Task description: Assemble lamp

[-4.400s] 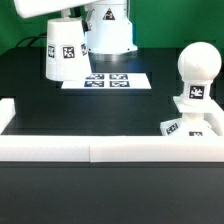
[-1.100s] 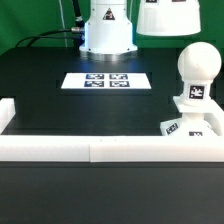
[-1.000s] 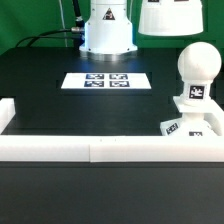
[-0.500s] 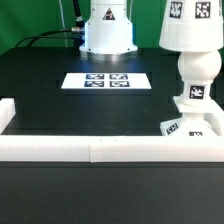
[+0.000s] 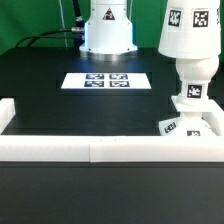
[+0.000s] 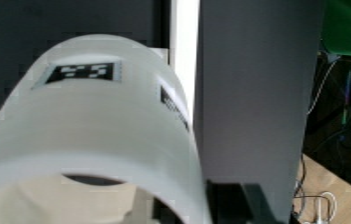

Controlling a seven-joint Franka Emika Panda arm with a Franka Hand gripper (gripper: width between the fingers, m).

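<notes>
Lamp shade sitting over the round bulb

The jaws grip the big white shade (image 5: 187, 32) (image 6: 101, 150). The shade covers the top of the bulb (image 5: 192, 73) (only its lower part shows), above the square base (image 5: 191, 122). Base touches the white wall (image 5: 100, 150) at the table's near edge. The marker board (image 5: 107, 80) lies well apart, with bare black table (image 5: 60, 110) around it.

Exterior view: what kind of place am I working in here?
Probably a lab test bench: a black table with a white rail, the marker board, and the tagged shade over the bulb.
</notes>
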